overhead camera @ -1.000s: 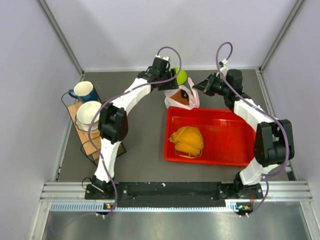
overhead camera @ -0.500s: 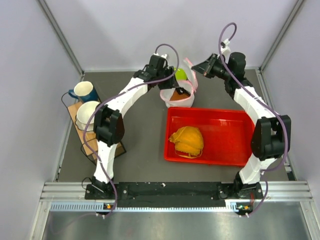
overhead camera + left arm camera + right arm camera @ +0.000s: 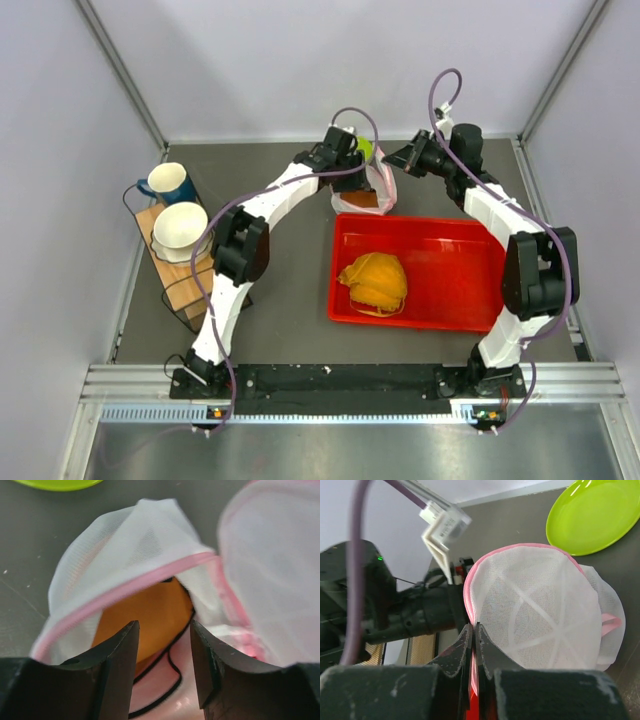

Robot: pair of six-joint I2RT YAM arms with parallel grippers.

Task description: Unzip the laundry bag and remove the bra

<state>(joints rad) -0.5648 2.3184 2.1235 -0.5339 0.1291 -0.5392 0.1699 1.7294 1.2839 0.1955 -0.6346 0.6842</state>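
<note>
Right end effector (image 3: 471, 631) pinching bag (image 3: 540, 610), bra (image 3: 145, 615) half-hidden

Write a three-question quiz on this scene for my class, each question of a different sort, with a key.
1. True or false: the bag is zipped shut.
2. Choose one. The right gripper is: A open; B shut on the bag's pink trim; C out of view.
3. Fill the gap: the orange thing with a thin dark strap, seen inside the bag past the open left gripper, is the ____.

Key
1. False: its two halves stand apart.
2. B
3. bra
</note>
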